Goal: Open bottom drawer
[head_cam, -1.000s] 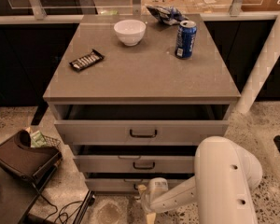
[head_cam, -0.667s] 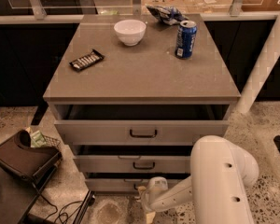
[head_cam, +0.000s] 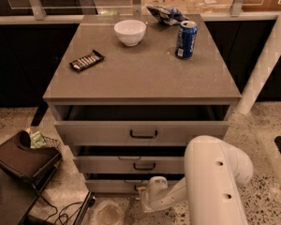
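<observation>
On a dark table at far left sits a dark bag point(head_cam: 19, 157), with a small wire basket point(head_cam: 43, 141) just behind it and cables point(head_cam: 61, 213) trailing below. The cabinet point(head_cam: 145, 81) stands in the middle, and on its grey top, from the left, lie a candy bar point(head_cam: 86, 60), a white bowl point(head_cam: 130, 32), a crumpled chip bag point(head_cam: 166, 14) at the back edge, and a blue can point(head_cam: 186, 39) standing upright. Below the top are three grey fronts, each with a dark gap above it: the top drawer point(head_cam: 98, 132), the middle drawer point(head_cam: 103, 164) and, lowest of all near the floor, the bottom drawer point(head_cam: 113, 185). My gripper point(head_cam: 144, 191) is down low at the bottom drawer's front, right about where its small dark handle sits, close against or touching the front; I cannot tell which. I am partly open and closing, but whether I have hold of the handle I cannot tell from here, as my own wrist covers that spot. My white arm point(head_cam: 215, 182) comes in from the lower right, its bulky elbow filling that corner and covering the right ends of the two lower fronts. Further right, a white post point(head_cam: 267, 62) leans up from the speckled floor beside the cabinet.
</observation>
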